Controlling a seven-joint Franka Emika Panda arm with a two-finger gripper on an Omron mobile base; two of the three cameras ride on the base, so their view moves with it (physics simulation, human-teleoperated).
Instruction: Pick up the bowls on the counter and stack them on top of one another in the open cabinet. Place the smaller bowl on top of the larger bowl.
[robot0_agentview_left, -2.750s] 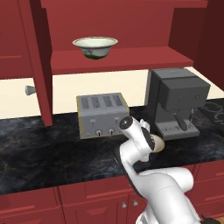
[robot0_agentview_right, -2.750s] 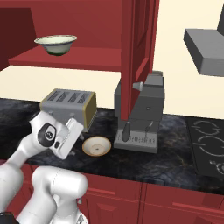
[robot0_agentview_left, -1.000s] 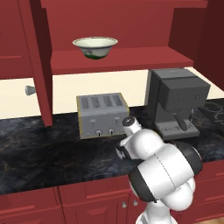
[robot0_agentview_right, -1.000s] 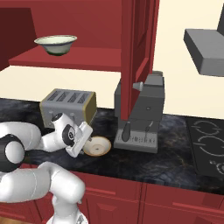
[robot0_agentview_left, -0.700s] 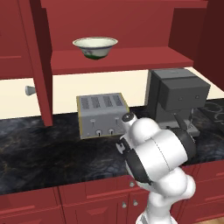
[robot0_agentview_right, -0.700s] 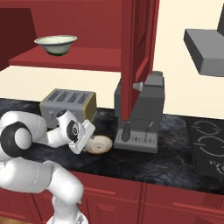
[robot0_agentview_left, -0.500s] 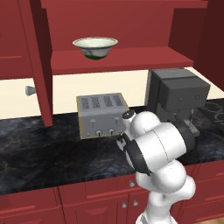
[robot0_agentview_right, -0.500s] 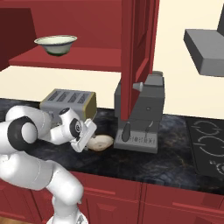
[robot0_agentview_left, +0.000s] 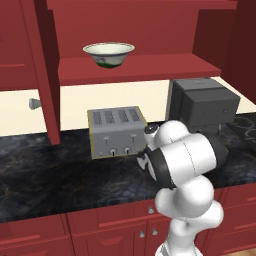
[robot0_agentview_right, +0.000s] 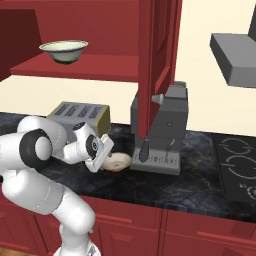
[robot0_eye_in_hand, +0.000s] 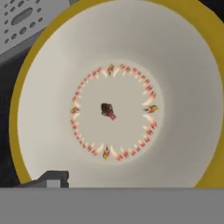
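cabinet (robot0_agentview_left: 145, 67): door open, red shelf above the counter
counter (robot0_agentview_left: 50, 172): black marble, toaster (robot0_agentview_left: 116, 131) at 11 o'clock of the arm
large bowl (robot0_agentview_left: 108, 53): upright on the shelf, mouth up
small bowl (robot0_agentview_right: 117, 161): tilted on the counter between toaster and coffee machine (robot0_agentview_right: 162, 129), mouth up; round, no long axis
gripper (robot0_agentview_right: 104, 159): right over the small bowl; can't tell if jaws are open or closed

Flat, even rendered light fills all three views, with no glare and only soft shading. The cabinet (robot0_agentview_left: 135, 67) interior is dimmer under its top, and the counter (robot0_agentview_left: 60, 170) darkens toward its front edge. The smaller bowl (robot0_eye_in_hand: 113, 96) looks soft and slightly blurred up close.
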